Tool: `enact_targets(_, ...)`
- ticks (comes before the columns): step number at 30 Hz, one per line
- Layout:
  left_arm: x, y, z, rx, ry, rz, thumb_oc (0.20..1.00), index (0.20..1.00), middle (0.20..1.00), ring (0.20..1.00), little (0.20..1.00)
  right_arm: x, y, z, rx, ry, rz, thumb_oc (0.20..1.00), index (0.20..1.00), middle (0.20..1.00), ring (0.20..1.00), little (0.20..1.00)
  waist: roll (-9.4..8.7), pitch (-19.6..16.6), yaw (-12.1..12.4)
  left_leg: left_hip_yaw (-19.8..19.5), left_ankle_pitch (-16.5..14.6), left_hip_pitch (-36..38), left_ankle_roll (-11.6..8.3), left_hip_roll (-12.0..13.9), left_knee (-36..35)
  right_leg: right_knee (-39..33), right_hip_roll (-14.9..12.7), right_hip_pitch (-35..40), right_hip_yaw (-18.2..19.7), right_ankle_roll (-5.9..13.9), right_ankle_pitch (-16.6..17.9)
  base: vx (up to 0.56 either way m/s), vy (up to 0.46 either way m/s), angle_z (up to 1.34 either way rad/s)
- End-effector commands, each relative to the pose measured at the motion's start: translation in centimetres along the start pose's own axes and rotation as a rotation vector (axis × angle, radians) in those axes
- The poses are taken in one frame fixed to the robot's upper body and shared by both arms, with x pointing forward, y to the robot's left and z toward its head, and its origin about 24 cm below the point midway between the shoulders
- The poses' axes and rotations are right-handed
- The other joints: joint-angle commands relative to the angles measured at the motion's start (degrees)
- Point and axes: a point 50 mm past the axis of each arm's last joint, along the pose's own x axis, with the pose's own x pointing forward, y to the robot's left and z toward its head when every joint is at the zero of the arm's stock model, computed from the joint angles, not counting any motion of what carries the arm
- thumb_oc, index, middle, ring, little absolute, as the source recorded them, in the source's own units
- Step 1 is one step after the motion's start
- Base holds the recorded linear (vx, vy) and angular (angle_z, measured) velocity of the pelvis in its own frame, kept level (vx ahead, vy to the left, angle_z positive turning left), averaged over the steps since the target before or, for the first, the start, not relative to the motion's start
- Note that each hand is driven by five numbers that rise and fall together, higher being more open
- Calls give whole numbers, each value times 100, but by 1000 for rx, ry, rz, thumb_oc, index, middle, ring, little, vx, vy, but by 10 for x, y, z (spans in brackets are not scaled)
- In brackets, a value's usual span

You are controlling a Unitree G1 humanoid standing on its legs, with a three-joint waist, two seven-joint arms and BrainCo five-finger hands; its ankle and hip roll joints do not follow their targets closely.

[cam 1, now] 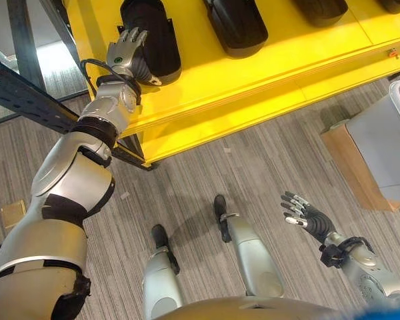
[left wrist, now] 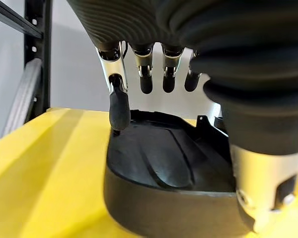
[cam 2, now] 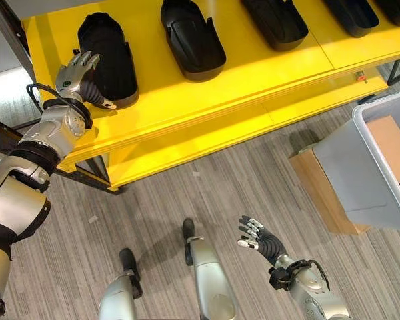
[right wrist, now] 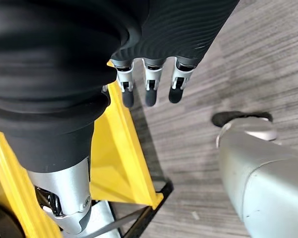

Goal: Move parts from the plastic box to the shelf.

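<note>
Several black moulded parts lie in a row on the yellow shelf [cam 2: 207, 100]. My left hand [cam 2: 80, 77] reaches up to the leftmost part [cam 2: 113, 47] and rests open at its near edge. In the left wrist view its straight fingers [left wrist: 118, 104] hang over that part [left wrist: 164, 163], one tip touching the rim, nothing gripped. Low over the carpet at the right, my right hand [cam 2: 259, 237] is open and holds nothing. The grey plastic box [cam 2: 360, 167] stands on a cardboard box at the far right.
A brown cardboard box [cam 2: 313, 187] sits under the plastic box. A black rack beam [cam 1: 27, 93] crosses at the left, and a small cardboard piece [cam 1: 13, 213] lies on the carpet below it. The shelf's black foot [cam 1: 130, 159] reaches onto the floor.
</note>
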Motion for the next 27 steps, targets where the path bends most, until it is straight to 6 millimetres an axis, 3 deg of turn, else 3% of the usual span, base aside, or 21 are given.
enact_targets(1, 17, 47, 6, -69, 11, 135, 1000, 1000, 1000, 1000, 1000, -4, -13, 28, -46, -81, 2, 1000, 1000, 1000, 1000, 1000, 125, 315, -59, -462, -257, 313, -352, 399, 426, 460, -476, -102, 492, 857, -95, 11, -11, -3)
enact_targets(13, 17, 42, 13, -57, -6, 118, 1000, 1000, 1000, 1000, 1000, -4, -14, 26, -43, -74, -1, 1000, 1000, 1000, 1000, 1000, 128, 349, -81, -466, -266, 285, -351, 413, 464, 513, -448, -164, 526, 837, -110, 3, -6, -3)
enact_targets(27, 14, 37, -13, -143, 124, 91, 1000, 1000, 1000, 1000, 1000, -6, -16, 25, -34, -63, 0, 1000, 1000, 1000, 1000, 1000, 109, 321, -113, -480, -263, 183, -366, 456, 533, 569, -417, -268, 532, 822, -100, 0, -3, -1)
